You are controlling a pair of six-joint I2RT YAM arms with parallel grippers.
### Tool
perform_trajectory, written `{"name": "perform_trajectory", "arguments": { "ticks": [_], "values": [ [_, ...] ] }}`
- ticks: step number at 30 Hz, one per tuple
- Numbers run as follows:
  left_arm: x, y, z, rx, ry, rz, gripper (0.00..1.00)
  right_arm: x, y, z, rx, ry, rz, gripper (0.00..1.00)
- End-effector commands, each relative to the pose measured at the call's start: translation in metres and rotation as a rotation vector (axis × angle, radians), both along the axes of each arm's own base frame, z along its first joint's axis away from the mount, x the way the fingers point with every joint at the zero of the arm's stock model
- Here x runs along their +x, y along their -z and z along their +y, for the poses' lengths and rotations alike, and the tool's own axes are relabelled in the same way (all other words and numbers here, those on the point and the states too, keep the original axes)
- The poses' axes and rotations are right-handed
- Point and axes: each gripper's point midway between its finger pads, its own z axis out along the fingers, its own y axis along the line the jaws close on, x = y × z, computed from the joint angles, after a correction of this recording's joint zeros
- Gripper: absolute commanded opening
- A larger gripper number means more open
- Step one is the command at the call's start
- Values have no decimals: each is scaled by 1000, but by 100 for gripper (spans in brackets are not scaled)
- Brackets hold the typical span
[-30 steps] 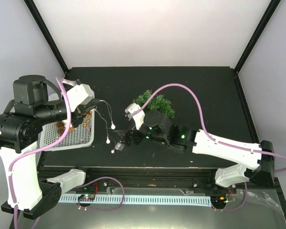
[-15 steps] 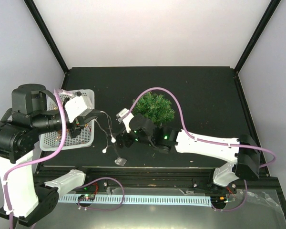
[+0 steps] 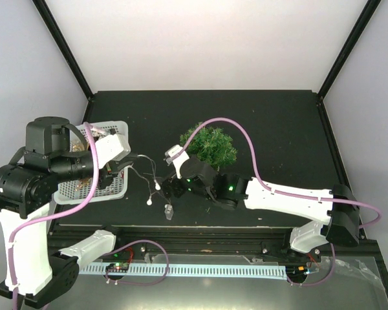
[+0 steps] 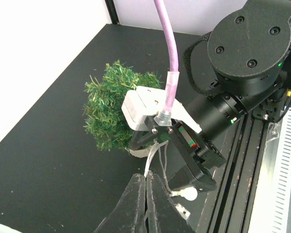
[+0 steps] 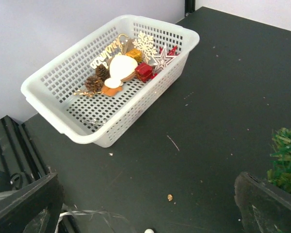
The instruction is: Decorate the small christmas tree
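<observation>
At the tip of my left arm, the left end effector (image 4: 146,196) is pinched shut on the thin wire of a light string (image 4: 153,158), which runs from the fingers toward the right arm. One white bulb (image 4: 187,194) hangs just past them. A second ago I had this hand in nearly the same place; it still sits over the edge of the basket.

The right end effector (image 5: 145,206) stands wide open and holds nothing. Its wrist view shows a bit of the wire low between the fingers. That arm has changed little. A second ago its wrist lay across the small christmas tree (image 3: 211,143) and hid part of it. It has since moved only slightly to the left, and the tree still stands on the counter just behind that wrist. The tree is upright, with no lights or ornaments on it that I can see.

The loose end of the string has also slid toward the near edge. It ends in a small clear piece (image 3: 168,211), perhaps a battery case, though it is too small to tell.

I read this as the handover setting up: the left holds the string slack, and the right is placed to take a second hold before the string goes onto the tree. The ornaments in the basket are still waiting.
</observation>
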Motion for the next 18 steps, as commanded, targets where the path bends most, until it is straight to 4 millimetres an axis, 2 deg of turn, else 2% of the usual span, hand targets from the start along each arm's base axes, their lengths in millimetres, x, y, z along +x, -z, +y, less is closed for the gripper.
{"name": "perform_trajectory", "arguments": {
  "ticks": [1, 11, 18],
  "values": [
    [0, 4, 0, 14, 7, -15, 2, 7, 5, -14, -25, 76, -13, 97],
    [4, 3, 2, 16, -10, -28, 2, 9, 11, -24, -53, 108, -10, 97],
    [7, 4, 2, 19, -16, -23, 2, -2, 12, -23, -53, 45, 11, 97]
  ]
}}
